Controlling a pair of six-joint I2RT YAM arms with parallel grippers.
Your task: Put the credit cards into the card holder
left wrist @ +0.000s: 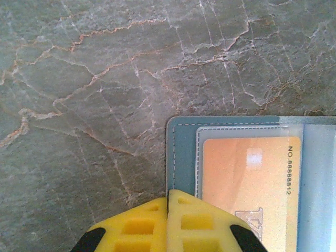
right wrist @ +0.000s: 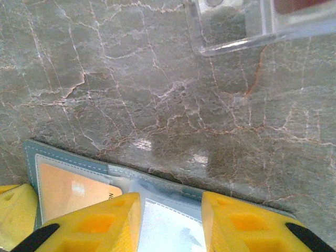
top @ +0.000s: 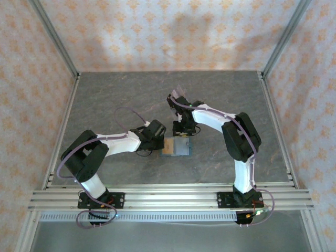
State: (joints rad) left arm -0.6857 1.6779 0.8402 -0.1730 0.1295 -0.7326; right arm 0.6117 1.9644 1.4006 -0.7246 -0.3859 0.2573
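One orange card (left wrist: 247,184) sits in the open wallet's (left wrist: 181,152) sleeve, just ahead of our left pincer (left wrist: 168,220), which is closed at the wallet's edge. Our right pincer (right wrist: 170,223) hangs open over the other half — the remaining cards, we judge, are yet to go in. Ahead lies open table (right wrist: 131,79), then a clear tray (right wrist: 236,26).

My left wrist view cuts the card holder (left wrist: 184,157) off at right and bottom; the left gripper (left wrist: 168,210) hides a corner of the orange card (left wrist: 247,178). The clear tray (right wrist: 231,44) is cropped on top.
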